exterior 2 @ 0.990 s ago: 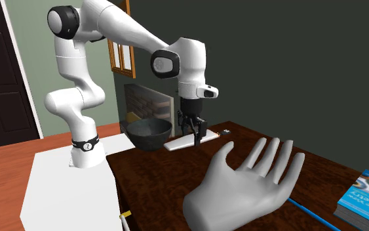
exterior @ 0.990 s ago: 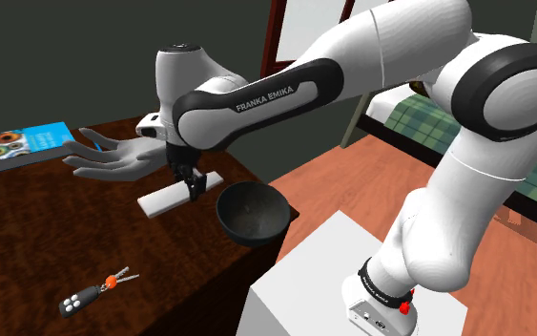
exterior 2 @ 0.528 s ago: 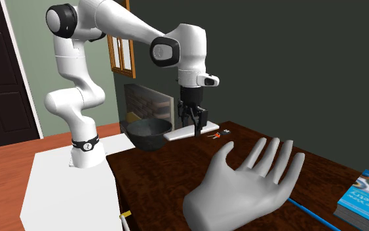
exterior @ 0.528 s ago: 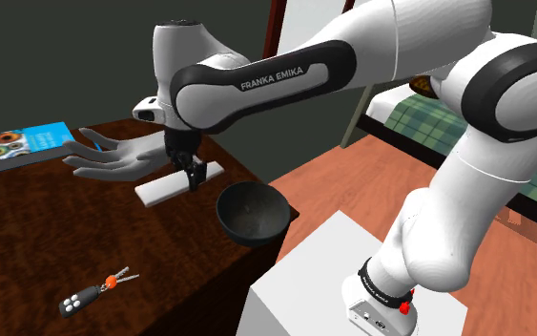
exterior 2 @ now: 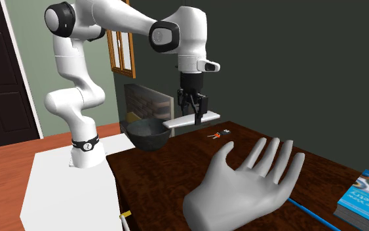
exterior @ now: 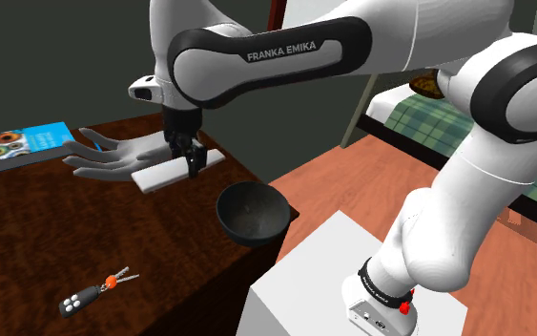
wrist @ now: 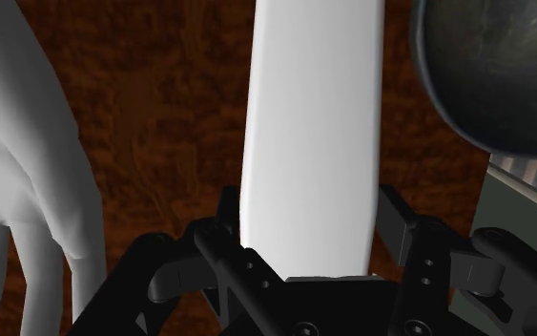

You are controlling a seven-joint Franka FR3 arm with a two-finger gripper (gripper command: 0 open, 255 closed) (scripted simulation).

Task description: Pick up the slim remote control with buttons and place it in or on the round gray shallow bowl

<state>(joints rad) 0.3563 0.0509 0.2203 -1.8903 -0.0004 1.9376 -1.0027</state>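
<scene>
The remote control is drawn as a plain white slim bar, without visible buttons. My black gripper is shut on it and holds it level in the air above the dark wooden table. From the second exterior view the remote hangs in the gripper above the table, beside the bowl. The dark round bowl stands at the table's corner, below and to the shoulder view's right of the remote. In the wrist view the fingers clasp the white remote, with the bowl off to one side.
A grey model hand lies on the table just behind the remote. A key fob with keys lies near the front edge. A blue book rests at the far left. The white stand adjoins the table.
The gripper has lifted the remote off the table and risen steadily with it, drifting slightly towards the shoulder view's left. The bowl, hand and keys have stayed put.
</scene>
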